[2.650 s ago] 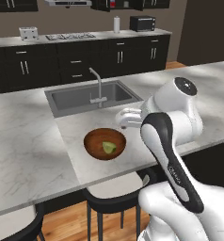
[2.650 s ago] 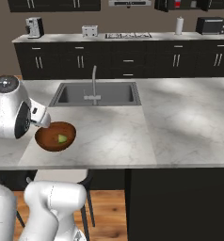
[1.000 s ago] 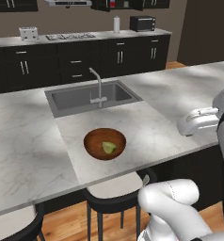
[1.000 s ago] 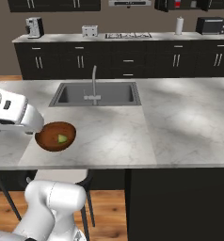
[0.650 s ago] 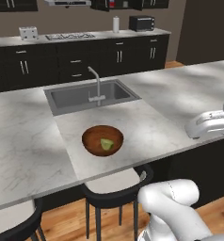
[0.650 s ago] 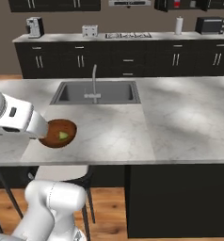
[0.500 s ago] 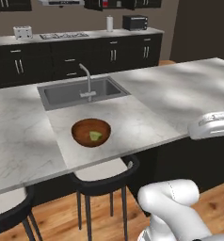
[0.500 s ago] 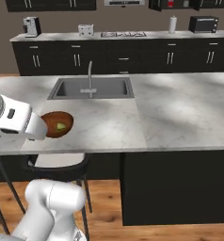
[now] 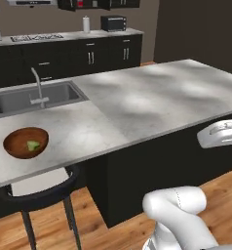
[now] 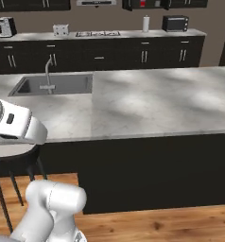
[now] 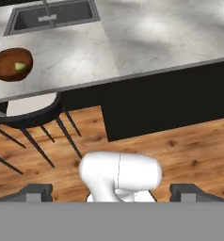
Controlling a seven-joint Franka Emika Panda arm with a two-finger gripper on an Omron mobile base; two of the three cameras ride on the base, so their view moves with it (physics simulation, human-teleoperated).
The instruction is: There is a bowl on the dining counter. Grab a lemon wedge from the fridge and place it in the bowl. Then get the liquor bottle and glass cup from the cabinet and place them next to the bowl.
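on the dining counter (image 9: 152, 97) one bowl (image 9: 25, 142) holds one lemon wedge (image 9: 33, 145); pincer (image 11: 112, 190) released, empty.

- Steel sink (image 9: 32, 97) sits sunk in the marble top, faucet (image 9: 37, 88) upright at its near edge.
- Black stool (image 9: 37, 195) tucked under the top's near edge, thin legs down on the wood floor (image 9: 118, 229).
- Back wall: long run of black lower cabinets (image 10: 109, 56) under a grey top.
- On that top, a black microwave (image 10: 175, 22) at the right end, a white paper towel roll (image 10: 145, 23) just beside it.
- Cooktop (image 10: 98, 33) near the middle, a toaster (image 10: 60, 30) to its left.
- Coffee machine (image 10: 6, 26) far left.
- Range hood (image 10: 96, 3) hangs over the cooktop.
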